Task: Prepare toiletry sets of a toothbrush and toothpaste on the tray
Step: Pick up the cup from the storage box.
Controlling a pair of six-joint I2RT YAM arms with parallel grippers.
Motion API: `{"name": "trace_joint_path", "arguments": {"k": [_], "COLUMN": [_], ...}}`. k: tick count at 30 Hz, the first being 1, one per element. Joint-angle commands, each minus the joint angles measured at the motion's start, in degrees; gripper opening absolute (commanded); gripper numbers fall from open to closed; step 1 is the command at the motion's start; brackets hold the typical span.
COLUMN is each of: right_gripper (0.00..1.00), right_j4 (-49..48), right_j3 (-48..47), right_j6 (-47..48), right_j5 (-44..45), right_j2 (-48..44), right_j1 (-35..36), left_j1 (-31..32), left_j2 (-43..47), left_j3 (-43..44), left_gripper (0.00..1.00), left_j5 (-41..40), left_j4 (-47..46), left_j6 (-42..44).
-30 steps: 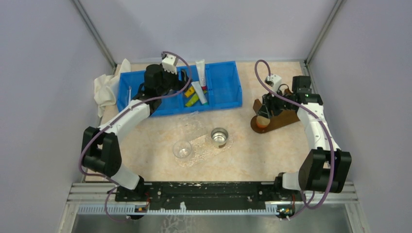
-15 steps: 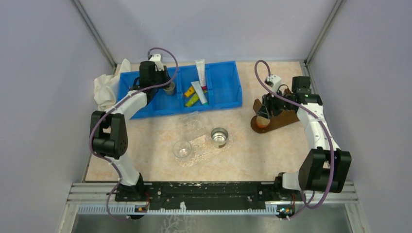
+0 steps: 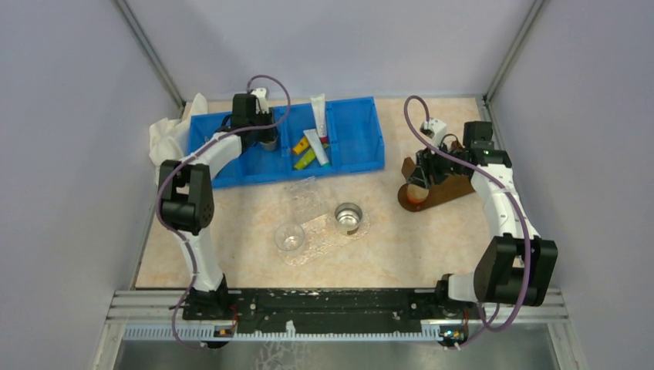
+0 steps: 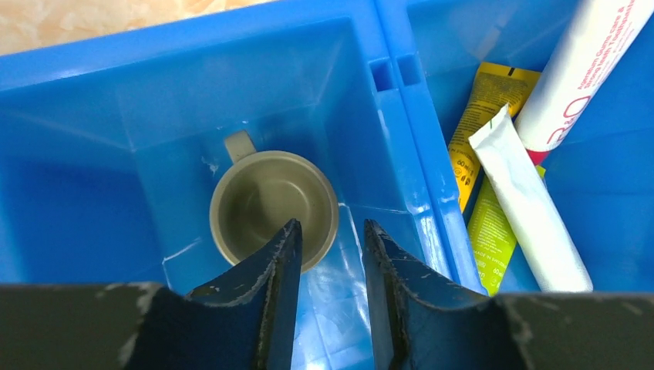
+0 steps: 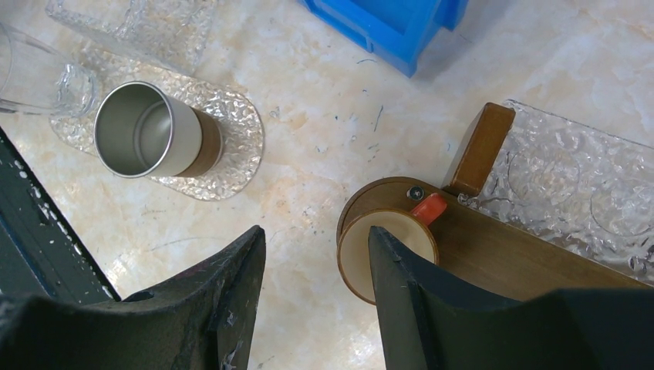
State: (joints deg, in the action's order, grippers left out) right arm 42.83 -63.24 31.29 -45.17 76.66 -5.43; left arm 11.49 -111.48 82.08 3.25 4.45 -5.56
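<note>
Top external: L gripper (image 3: pixel 264 139) is hovering in blue bin (image 3: pixel 356 142); toothpaste (image 3: pixel 316 146) is lying one compartment to its right. R gripper (image 3: pixel 419 185) is hanging over brown tray (image 3: pixel 451 189).

Left wrist: jaws are standing half-apart, gripping nothing, straddling grey mug (image 4: pixel 262 200) rim. Best: lower, pinch the mug's rim.

Right wrist: jaws are gaping, empty. No toothbrush is showing.

Blue bin (image 3: pixel 356 142), steel cup (image 3: pixel 348 218), white cloth (image 3: pixel 165 140)

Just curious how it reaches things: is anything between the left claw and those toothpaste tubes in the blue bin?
Yes. The left gripper hangs over a cup in one compartment of the blue bin; the divider wall separates it from the toothpaste tubes next door.
</note>
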Motion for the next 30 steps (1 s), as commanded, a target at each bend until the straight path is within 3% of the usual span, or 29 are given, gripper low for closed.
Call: {"name": "trace_joint_path", "arguments": {"k": [1, 15, 27, 30], "right_gripper": [0.52, 0.52, 0.52, 0.52], "right_j4": [-1.69, -1.62, -1.50, -1.44], "right_j3": [-0.02, 0.05, -0.04, -0.05], "right_j6": [0.08, -0.02, -0.01, -0.02], "right_j5": [-1.85, -1.94, -2.12, -2.12], "right_j2": [-0.98, -0.77, -0.73, -0.73], "right_j1": [-0.46, -0.50, -0.45, -0.46], "left_j1": [0.12, 0.20, 0.20, 0.20], "left_j2": [-2.45, -8.51, -10.19, -10.48], "left_j3": [3.18, 9.11, 10.57, 10.90], "left_gripper": [0.41, 0.38, 0.20, 0.07], "left_j5": [2.71, 1.31, 0.70, 0.71], "left_j4": [2.96, 9.07, 10.39, 10.67], "left_j6": [1.39, 2.78, 2.97, 3.19]}}
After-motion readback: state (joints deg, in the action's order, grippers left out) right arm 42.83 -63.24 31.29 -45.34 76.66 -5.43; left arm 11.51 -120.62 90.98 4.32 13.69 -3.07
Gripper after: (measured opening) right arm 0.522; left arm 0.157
